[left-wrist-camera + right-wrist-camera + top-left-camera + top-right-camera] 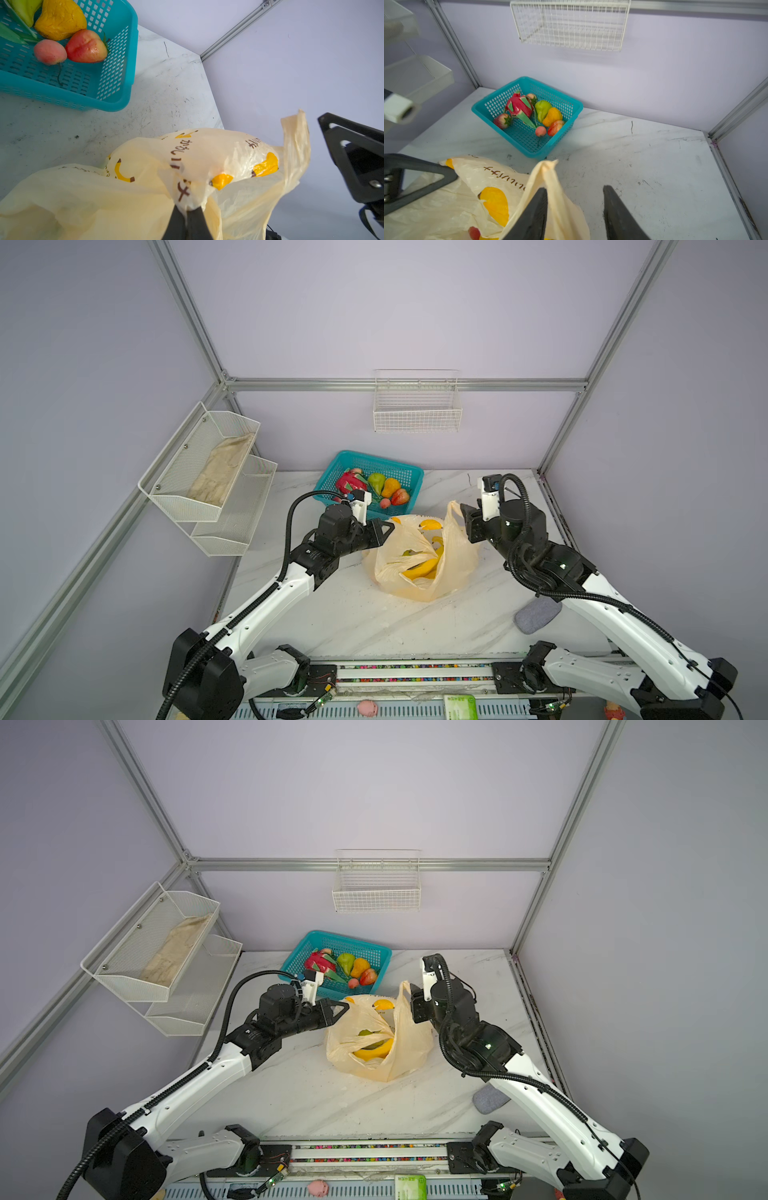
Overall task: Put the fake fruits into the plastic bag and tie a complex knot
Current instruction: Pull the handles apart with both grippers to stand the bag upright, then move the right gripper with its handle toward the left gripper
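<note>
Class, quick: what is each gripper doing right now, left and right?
Left gripper: closed, pinching the plastic bag.
Right gripper: open, gripping nothing; a bag handle stands beside one jaw.

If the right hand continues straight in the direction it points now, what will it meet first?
Probably the back wall: the open right hand points only slightly down, to one side of the teal basket. A plastic bag handle leans on one finger. Depth is uncertain.

Peach bag (457,562) – yellow banana print – teal basket (399,477)
</note>
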`<state>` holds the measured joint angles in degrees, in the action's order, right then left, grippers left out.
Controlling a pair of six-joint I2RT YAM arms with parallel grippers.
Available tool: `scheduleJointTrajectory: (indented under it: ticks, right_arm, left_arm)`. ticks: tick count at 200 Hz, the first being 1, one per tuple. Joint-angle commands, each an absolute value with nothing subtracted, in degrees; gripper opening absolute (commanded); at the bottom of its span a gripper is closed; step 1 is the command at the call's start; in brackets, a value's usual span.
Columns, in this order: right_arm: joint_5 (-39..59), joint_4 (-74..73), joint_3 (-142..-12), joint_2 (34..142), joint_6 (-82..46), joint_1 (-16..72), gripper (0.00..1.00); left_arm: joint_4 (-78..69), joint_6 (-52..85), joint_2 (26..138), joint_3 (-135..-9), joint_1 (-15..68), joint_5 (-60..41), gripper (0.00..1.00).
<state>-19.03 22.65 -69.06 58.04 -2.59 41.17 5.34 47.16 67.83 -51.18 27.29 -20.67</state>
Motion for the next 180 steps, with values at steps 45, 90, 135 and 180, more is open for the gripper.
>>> scheduleJointTrajectory:
  ticks: [45, 90, 135, 180]
  right_arm:
    - [10.01, 20.58, -73.76, 59.01, 1.83, 44.98, 0.47]
    - [13.48, 18.62, -74.93, 67.16, 2.79, 51.49, 0.47]
    - [11.28, 22.56, -71.23, 73.41, 3.83, 51.5, 0.47]
    - [5.26, 29.31, -67.88, 72.6, 8.31, 51.5, 0.59]
  left_arm:
    - [-1.09, 52.38, 66.27, -47.71, 24.8, -21.87, 0.0]
    - [-1.24, 52.21, 66.48, -47.55, 24.57, -22.55, 0.0]
    - [-1.49, 51.69, 66.36, -47.63, 24.52, -22.94, 0.0]
    - [-1.35, 50.36, 66.08, -48.11, 24.48, -23.64, 0.0]
